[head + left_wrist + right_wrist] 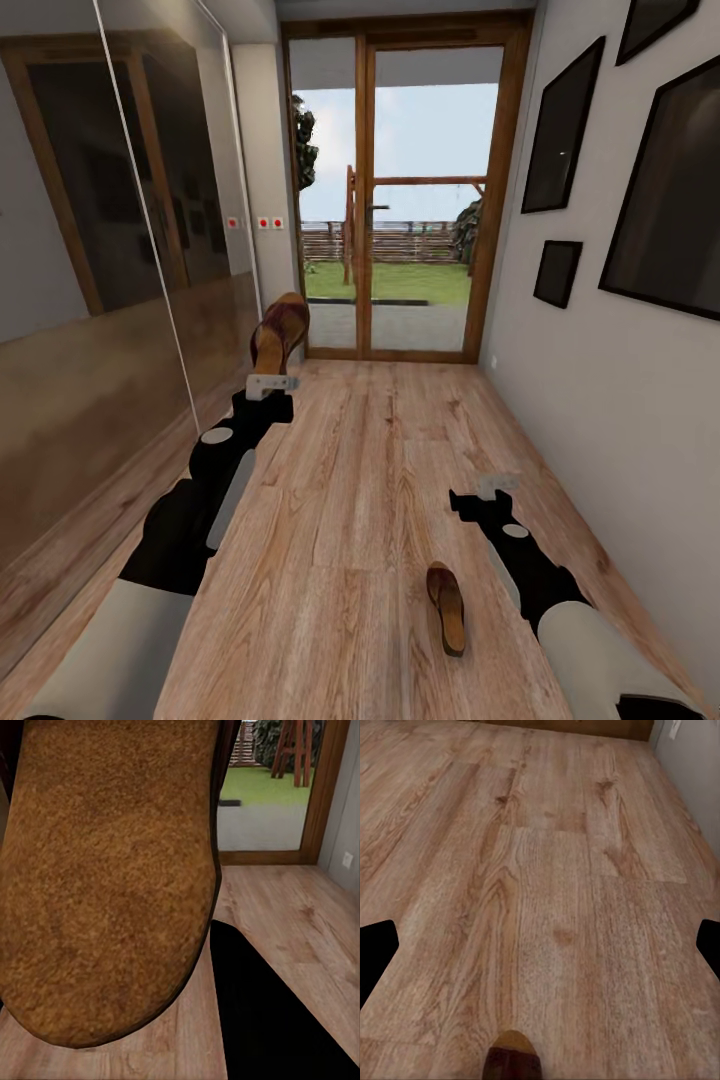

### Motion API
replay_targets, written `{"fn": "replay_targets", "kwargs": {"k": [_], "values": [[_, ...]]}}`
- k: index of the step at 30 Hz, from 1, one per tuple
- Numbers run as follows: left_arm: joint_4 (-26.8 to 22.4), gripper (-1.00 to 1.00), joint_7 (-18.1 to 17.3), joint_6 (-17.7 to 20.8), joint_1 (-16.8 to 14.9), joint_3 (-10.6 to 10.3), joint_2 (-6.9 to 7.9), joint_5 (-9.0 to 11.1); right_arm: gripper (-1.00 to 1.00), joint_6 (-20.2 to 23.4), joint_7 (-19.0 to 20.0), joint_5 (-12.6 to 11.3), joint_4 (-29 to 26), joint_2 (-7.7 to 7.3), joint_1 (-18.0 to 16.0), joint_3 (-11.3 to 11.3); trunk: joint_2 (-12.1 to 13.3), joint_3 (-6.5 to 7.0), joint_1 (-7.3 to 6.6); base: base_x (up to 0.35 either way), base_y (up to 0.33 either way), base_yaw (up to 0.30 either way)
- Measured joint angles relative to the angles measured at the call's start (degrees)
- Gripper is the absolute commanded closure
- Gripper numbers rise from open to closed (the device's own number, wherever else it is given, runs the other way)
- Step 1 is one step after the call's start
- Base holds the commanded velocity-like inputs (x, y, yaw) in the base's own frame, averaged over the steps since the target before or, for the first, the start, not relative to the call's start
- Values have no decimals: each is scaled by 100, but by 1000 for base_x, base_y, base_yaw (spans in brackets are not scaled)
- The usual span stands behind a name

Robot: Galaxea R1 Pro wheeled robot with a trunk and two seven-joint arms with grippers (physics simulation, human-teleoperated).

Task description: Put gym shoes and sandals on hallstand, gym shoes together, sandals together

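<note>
Your left gripper [272, 383] is clamped on one sandal [279, 334], holding it upright well above the corridor floor [380, 470]; its tan insole [105, 870] sits right against the wrist camera. The other sandal [446, 606] lies flat on the floor just beside your right forearm, behind the right gripper [492, 490], whose fingers [375, 949] stand spread with nothing between them.

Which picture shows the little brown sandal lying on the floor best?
The head view: the whole dark brown sandal with its tan insole lies on the wood-plank floor beside the right arm. The right wrist view catches just its tip.
</note>
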Motion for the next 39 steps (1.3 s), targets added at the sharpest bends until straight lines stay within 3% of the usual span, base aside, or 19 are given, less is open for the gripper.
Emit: {"fn": "replay_targets", "kwargs": {"k": [27,39], "values": [[19,100,-15,-12,9,4,9,11,-100,-8,4,-9,33,-2,0,-2,-35,-842,70,0,0,0],[28,100,-223,-19,9,7,9,4,-100,-8,3,-9,34,-2,0,-5,-52,-1222,101,0,0,0]]}}
